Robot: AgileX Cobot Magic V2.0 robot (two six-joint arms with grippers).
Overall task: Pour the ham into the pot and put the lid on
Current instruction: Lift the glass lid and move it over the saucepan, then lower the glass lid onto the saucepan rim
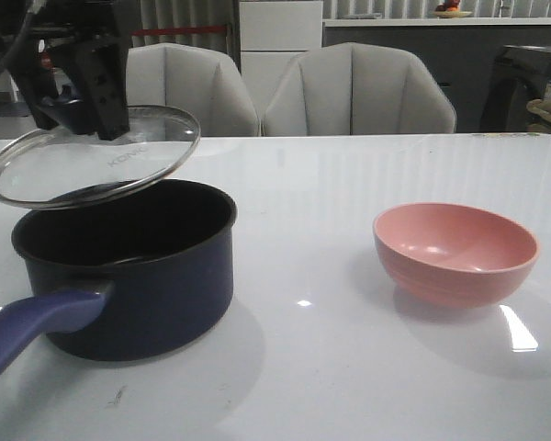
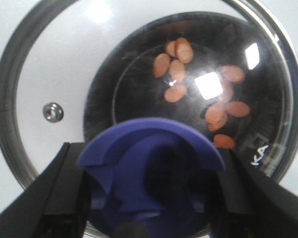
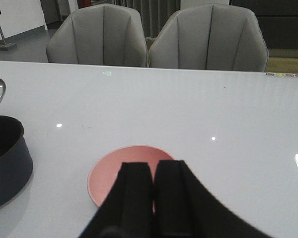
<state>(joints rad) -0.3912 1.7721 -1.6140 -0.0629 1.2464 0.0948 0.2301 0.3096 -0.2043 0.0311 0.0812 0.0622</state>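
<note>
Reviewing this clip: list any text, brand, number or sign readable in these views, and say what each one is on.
"KON": white lettering on the glass of the lid, front view, the rest cut off by the left end effector.
"KA": white letters on the same lid, left wrist view, the rest out of sight.
Small green mark on the table, right wrist view: too small to read.
Nothing readable on the pot or the pink bowl.

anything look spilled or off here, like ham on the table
Nothing looks spilled. The ham slices lie inside the pot, seen through the glass. The lid hangs tilted above the pot, not seated, held at its knob by the left gripper. The pink bowl sits upright and empty.
</note>
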